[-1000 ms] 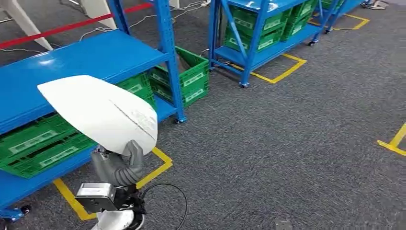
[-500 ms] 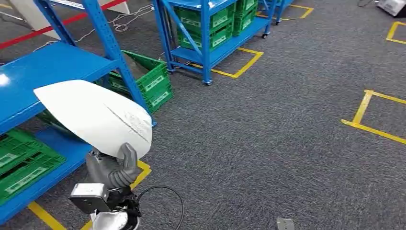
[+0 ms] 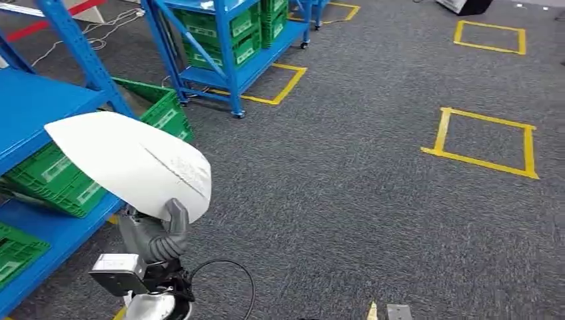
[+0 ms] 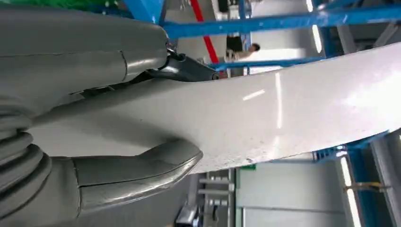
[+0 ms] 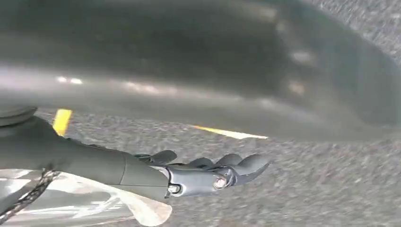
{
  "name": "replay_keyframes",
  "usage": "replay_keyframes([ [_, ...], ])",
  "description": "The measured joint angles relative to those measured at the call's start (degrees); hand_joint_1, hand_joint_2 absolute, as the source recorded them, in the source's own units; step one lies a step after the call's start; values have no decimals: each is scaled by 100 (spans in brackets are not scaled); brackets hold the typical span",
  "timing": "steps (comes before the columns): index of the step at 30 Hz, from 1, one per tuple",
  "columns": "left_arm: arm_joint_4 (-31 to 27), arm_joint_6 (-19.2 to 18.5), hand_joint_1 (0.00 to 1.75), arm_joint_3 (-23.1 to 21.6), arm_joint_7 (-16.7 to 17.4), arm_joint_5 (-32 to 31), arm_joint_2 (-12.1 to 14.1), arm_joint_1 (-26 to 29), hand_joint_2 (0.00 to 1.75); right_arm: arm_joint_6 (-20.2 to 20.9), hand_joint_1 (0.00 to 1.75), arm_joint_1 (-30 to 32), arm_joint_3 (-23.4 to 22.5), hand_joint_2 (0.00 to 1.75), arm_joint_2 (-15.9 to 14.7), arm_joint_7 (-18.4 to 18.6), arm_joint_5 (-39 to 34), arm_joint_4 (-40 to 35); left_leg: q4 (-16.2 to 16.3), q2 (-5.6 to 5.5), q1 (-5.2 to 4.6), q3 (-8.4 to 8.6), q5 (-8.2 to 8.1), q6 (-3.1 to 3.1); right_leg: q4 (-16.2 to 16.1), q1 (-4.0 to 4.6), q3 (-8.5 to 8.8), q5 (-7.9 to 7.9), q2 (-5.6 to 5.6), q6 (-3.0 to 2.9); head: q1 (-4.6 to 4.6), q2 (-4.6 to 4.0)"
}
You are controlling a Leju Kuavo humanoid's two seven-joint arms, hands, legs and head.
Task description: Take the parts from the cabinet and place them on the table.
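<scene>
The grey carpeted floor (image 3: pixel 373 200) takes up most of the head view, marked with yellow tape squares (image 3: pixel 483 140). Along its left side stand blue metal shelving racks (image 3: pixel 226 47) — the nearer one (image 3: pixel 40 107) at the left edge carries green plastic crates (image 3: pixel 53 177) on its lower shelf, one tilted crate (image 3: pixel 156 107) sitting by its upright, and the farther rack holds more green crates (image 3: pixel 220 33) stacked on two levels.

The task's thing, a large white curved part (image 3: pixel 130 163) shaped like a smooth shell, is up off the floor in front of the nearer rack's lower shelf edge, carried by the left hand (image 3: pixel 160 233). That hand is clamped on the part's lower edge: the thick grey thumb (image 4: pixel 142 168) presses against one face of the white part (image 4: pixel 265 118) while darker fingers (image 4: pixel 184 68) lie along the other face. A black cable (image 3: pixel 223 280) loops beside the left wrist.

In the right wrist view the right hand (image 5: pixel 208 175) hangs above the carpet (image 5: pixel 307 189) with nothing in it — its dark fingers are slightly bent and apart. A strip of yellow tape (image 5: pixel 227 132) crosses the carpet behind it.
</scene>
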Motion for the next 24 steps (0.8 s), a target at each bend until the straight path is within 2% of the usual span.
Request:
replay_keyframes([
  [1, -2, -7, 175, 2, 0, -2, 0, 0, 175, 64, 0, -8, -9, 0, -2, -18, -94, 0, 1, 62, 0, 12, -10, -15, -540, 3, 318, 209, -128, -16, 0, 0],
  [2, -15, -20, 175, 4, 0, -2, -2, 3, 175, 207, 0, -33, -69, 0, -4, -67, -281, -2, 8, 123, -19, 30, -26, -44, -1015, 20, 598, 271, -430, -27, 2, 0],
  [3, -28, -24, 175, 15, 0, -2, -2, 7, 175, 287, 0, -70, -127, 0, -4, -107, -416, -2, 36, 165, -67, 19, -53, -86, -1100, 72, 690, 237, -499, -92, 18, 0],
  [4, -33, -42, 175, 26, 0, -4, -2, 9, 175, 356, 0, -86, -225, 0, -4, -129, -559, -2, 31, 221, -78, 25, -47, -103, -1095, 66, 647, 254, -394, -140, -18, 0],
  [6, -33, -52, 175, 26, 0, -2, -4, 8, 175, 383, 0, -78, -332, 0, -4, -136, -616, -2, 20, 323, -71, 48, -40, -135, -1082, 81, 608, 255, -290, -182, -7, 0],
  [7, -44, -55, 175, 28, 0, 2, -9, 10, 175, 391, 0, -75, -387, 0, -4, -146, -649, -2, 24, 373, -61, 65, -71, -181, -1108, 60, 623, 286, -200, -234, -2, 0],
  [8, -50, -55, 175, 37, 0, 9, -4, 12, 175, 396, 0, -71, -426, 0, -4, -164, -662, -2, 122, 48, -29, 42, -183, -232, -1121, 30, 623, 309, -130, -267, -26, 0],
  [9, -63, -55, 175, 53, 0, 11, -2, 23, 175, 398, 0, -80, -453, 0, -4, -173, -673, -2, 413, -202, -12, -67, -395, -241, -1121, 20, 619, 319, -58, -290, -42, 0],
  [10, -63, -55, 175, 66, 0, 37, 0, 29, 175, 398, 0, -95, -485, 0, -4, -181, -673, -2, 845, -304, -8, -249, -636, -245, -1120, 20, 614, 324, 16, -308, -50, 0],
  [11, -63, -50, 175, 76, 0, 42, 4, 37, 175, 404, 0, -99, -514, 0, -4, -179, -677, -2, 1370, -349, -10, -483, -862, -248, -1117, 26, 606, 328, 109, -321, -52, 0],
  [12, -63, -48, 175, 83, 0, 44, 4, 47, 175, 407, 0, -97, -529, 0, -4, -179, -684, -2, 1715, -363, -13, -645, -958, -243, -1113, 34, 606, 329, 197, -323, -50, 0],
  [13, -63, -48, 175, 87, 0, 52, 4, 57, 175, 432, 0, -90, -559, 0, -4, -173, -736, -2, 1817, -369, -14, -702, -921, -235, -1112, 41, 611, 330, 278, -325, -48, 0],
  [14, -63, -50, 175, 92, 0, 57, 4, 61, 175, 509, 0, -84, -598, 0, -4, -168, -838, -2, 1664, -378, -14, -648, -743, -214, -1109, 44, 617, 331, 374, -324, -50, 0],
  [15, -63, -57, 175, 92, 0, 59, 2, 61, 175, 573, 0, -86, -649, 0, -4, -168, -929, -2, 1364, -395, -14, -525, -521, -190, -1103, 46, 623, 331, 451, -324, -48, 0],
  [16, -66, -59, 175, 94, 0, 59, 0, 62, 175, 640, 0, -91, -732, 0, -4, -170, -1031, -2, 763, -483, -14, -272, -167, -148, -1095, 48, 637, 330, 562, -322, -52, 0],
  [17, -68, -77, 175, 98, 0, 59, 0, 64, 175, 667, 0, -90, -785, 0, -2, -170, -1075, -2, 285, -748, -9, -85, 58, -104, -1094, 35, 630, 328, 629, -316, -52, 0],
  [18, -68, -98, 175, 112, 0, 70, 2, 73, 175, 675, 0, -100, -833, 0, 9, -175, -1106, -2, 191, -1047, 12, -61, -2, -63, -1065, 53, 588, 334, 682, -278, -17, 0],
  [19, -79, -131, 175, 125, 0, 92, -9, 81, 175, 675, 0, -117, -859, 0, 7, -179, -1128, -2, 88, -1004, 4, -27, -11, -71, -1051, 9, 534, 353, 773, -245, -37, 0],
  [20, -79, -164, 175, 138, 0, 105, -13, 83, 175, 660, 0, -120, -903, 0, 7, -186, -1141, -2, 101, -943, -20, -49, -26, -71, -1060, -21, 486, 378, 817, -198, -37, 0],
  [21, -79, -188, 175, 144, 0, 120, -20, 83, 175, 636, 0, -103, -940, 0, 7, -188, -1149, -2, 98, -896, -32, -49, -26, -66, -1080, -37, 477, 396, 880, -165, -44, 0],
  [22, -83, -201, 175, 151, 0, 120, -28, 83, 175, 614, 0, -92, -964, 0, 7, -188, -1154, -2, 29, -807, -4, -19, -1, -42, -1103, -14, 457, 413, 966, -106, -42, 0],
  [23, -92, -212, 175, 164, 0, 131, -44, 81, 175, 597, 0, -81, -990, 0, 2, -190, -1156, -4, -21, -663, 28, 16, 28, -18, -1032, -4, 398, 361, 721, -101, -46, 0],
  [24, -96, -219, 175, 171, 0, 129, -44, 83, 175, 588, 0, -88, -997, 0, 2, -192, -1156, -4, -32, -623, 30, 22, 30, -2, -886, 32, 320, 255, 425, -90, 7, 0],
])
